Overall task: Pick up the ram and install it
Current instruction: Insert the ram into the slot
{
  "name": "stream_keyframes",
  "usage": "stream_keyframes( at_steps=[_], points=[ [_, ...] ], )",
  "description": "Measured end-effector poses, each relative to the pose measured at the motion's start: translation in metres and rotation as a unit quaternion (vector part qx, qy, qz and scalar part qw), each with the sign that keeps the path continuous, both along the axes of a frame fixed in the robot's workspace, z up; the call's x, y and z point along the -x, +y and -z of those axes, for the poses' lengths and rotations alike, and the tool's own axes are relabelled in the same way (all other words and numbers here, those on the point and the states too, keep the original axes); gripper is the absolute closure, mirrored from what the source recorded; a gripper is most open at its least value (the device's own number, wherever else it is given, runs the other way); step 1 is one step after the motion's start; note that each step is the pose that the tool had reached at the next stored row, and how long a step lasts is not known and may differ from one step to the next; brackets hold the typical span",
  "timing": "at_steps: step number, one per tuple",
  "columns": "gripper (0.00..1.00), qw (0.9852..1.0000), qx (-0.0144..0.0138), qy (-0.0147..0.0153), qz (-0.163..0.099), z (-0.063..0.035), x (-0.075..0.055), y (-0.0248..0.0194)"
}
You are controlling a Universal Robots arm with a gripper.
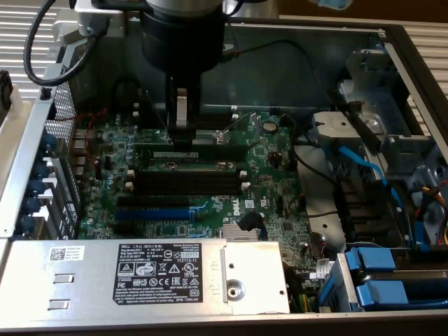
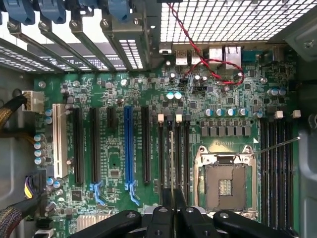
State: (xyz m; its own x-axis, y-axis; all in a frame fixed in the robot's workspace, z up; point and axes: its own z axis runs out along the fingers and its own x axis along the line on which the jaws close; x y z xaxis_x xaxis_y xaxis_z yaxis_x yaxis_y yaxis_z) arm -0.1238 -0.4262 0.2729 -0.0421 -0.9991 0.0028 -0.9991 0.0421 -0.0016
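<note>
While gripper (image 2: 172, 194) pinches ram (image 2: 172, 158), long axis parallels black slots (image 2: 186, 153).

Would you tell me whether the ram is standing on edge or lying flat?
On edge: the ram shows as a thin strip gripped in the claw, parallel to the black slots.

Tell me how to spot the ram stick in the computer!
Find the big green motherboard in the open computer case. Near its middle lie long black slots; the ram stands on edge there, pinched by the claw. Unlike the empty slots, it carries a small white sticker.
</note>
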Motion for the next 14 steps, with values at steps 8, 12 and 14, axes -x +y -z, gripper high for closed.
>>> stream_keyframes(
  at_steps=[8,12,14],
  points=[
    [0.88,1.0,0.0028,0.0056,0.0,0.0093,0.0,0.0004],
    [0.88,0.9999,0.0029,0.0088,-0.004,0.0101,0.0,0.0002],
    [0.88,0.9999,0.0034,0.0095,-0.007,0.0105,0.0,0.0003]
  ],
)
